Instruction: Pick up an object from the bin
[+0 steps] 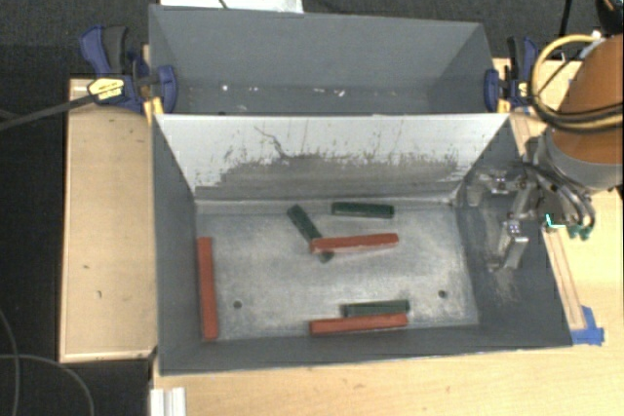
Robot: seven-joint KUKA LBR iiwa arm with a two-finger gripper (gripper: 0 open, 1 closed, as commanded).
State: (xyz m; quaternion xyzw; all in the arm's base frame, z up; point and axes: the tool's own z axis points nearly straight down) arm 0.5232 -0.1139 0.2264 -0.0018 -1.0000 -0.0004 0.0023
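Here the pincer (509, 253), its state unclear, hangs well right of the middle red bar (354, 244).

A: What's on the grey metal bin (263, 278) floor?
B: Bars: left red bar (206, 288); centre red bar (355, 243) touching tilted green bar (303, 222); far green bar (363, 208); near green bar (375, 309) against near red bar (358, 325).

Wrist: rounded orange cover (600, 97) over a grey collar (585, 166). A yellow cable (539, 73) and a black cable (561, 120) loop round the cover. Below, the hand (509, 246): bare silver metal, angular brackets, a small teal mark (570, 227) at its side.
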